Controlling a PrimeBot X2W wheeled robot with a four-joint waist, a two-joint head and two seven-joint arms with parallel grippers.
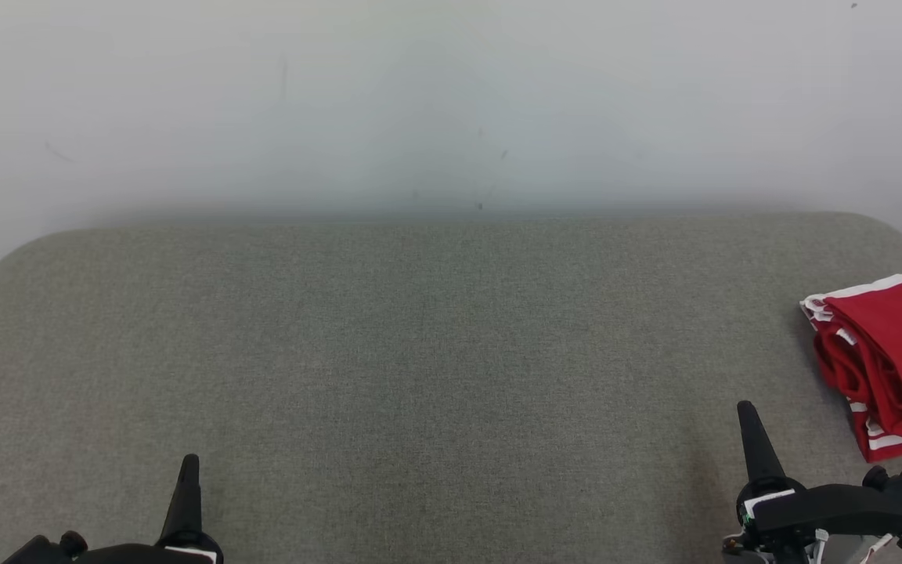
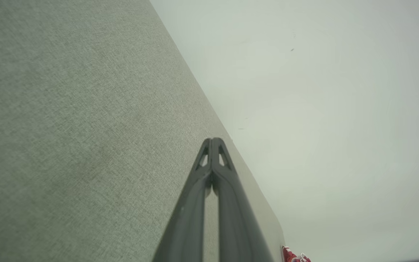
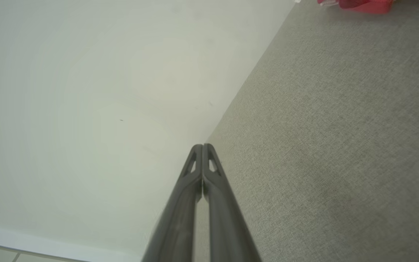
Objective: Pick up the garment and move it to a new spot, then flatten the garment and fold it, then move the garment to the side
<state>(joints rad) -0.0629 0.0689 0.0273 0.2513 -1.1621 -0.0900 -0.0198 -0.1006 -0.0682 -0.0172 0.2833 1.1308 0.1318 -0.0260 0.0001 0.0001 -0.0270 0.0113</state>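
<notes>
The garment (image 1: 893,360) is red with white stripes and lies folded in a compact pile at the far right of the grey fabric surface (image 1: 435,352). Its edge also peeks into the left wrist view as the garment (image 2: 292,255) and into the top of the right wrist view as the garment (image 3: 362,4). My right gripper (image 1: 747,411) is shut and empty, a short way left of and nearer than the pile. At the lower left my left gripper (image 1: 189,462) is shut and empty too. Both wrist views show fingertips pressed together: left gripper (image 2: 212,140), right gripper (image 3: 202,146).
A pale wall (image 1: 451,102) rises right behind the surface's far edge. The surface has rounded far corners, and its right edge runs just beyond the garment. A strip of floor and baseboard (image 3: 20,243) shows in the right wrist view.
</notes>
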